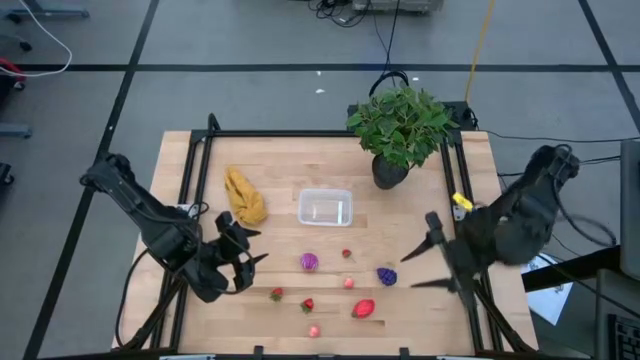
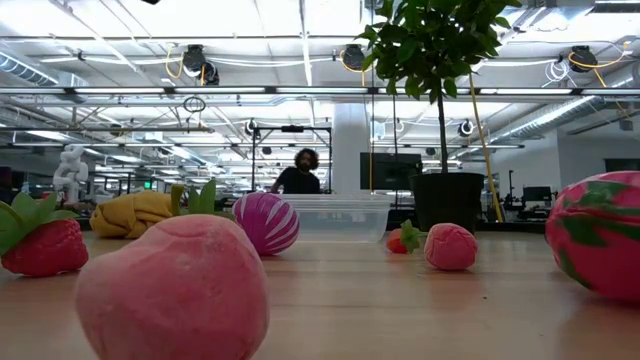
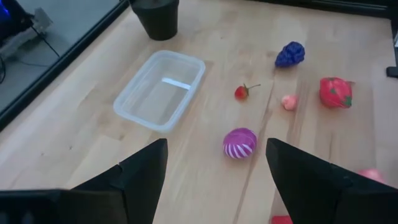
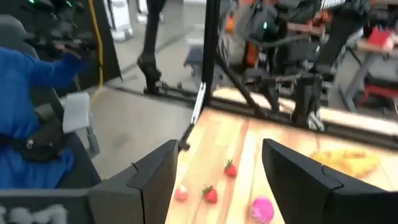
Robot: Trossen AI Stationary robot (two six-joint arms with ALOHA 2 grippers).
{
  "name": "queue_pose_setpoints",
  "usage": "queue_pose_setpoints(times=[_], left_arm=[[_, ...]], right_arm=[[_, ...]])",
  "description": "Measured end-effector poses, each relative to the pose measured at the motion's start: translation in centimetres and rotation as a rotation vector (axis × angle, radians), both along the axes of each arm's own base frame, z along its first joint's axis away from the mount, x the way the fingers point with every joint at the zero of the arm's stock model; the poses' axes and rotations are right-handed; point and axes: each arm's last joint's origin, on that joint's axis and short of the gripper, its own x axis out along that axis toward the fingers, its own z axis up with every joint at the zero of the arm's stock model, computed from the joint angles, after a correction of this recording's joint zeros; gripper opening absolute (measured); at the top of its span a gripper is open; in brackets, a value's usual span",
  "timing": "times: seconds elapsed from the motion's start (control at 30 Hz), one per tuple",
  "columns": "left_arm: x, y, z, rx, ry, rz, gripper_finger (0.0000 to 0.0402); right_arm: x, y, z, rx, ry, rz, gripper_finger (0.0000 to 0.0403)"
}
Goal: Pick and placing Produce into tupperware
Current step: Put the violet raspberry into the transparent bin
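The small red, pink and purple toy produce lies scattered low in the frame's centre on the wooden desk, light and smooth, best pinched across the middle. The clear, shallow plastic tupperware sits empty above. Left tool and right tool hover released at either side, angled inward.

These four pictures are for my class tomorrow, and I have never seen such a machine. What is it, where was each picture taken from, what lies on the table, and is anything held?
It is a robot with two dark arms at a wooden table. One picture looks straight down, one looks level across the tabletop, and two come from cameras on the wrists. The left claw and right claw both stand open and hold nothing. On the table lie small toy produce, such as a striped purple ball and a red strawberry, an empty clear tupperware, a yellow cloth and a potted plant.
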Motion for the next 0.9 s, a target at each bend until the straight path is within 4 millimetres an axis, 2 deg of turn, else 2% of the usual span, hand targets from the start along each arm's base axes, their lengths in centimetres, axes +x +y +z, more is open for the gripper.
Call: queue_pose_setpoints(times=[0.13, 0.4, 0.7, 0.9], left_arm=[[0.2, -0.1, -0.3, 0.000, 0.005, 0.009, 0.0278], [0.3, -0.2, -0.3, -0.033, -0.011, 0.041, 0.0278], [0.4, 0.1, -0.3, -0.030, -0.009, 0.054, 0.0278], [0.6, 1.0, -0.5, -0.001, 0.022, 0.090, 0.0278]], right_arm=[[1.1, 1.8, -2.0, 0.011, 0.135, -0.086, 0.0226], [2.8, 3.6, -6.6, 0.071, 0.397, -0.264, 0.0226], [2.8, 4.0, -8.5, 0.086, 0.555, -0.333, 0.0226], [2.0, 3.2, -9.1, 0.228, 0.681, -0.536, 0.0226]])
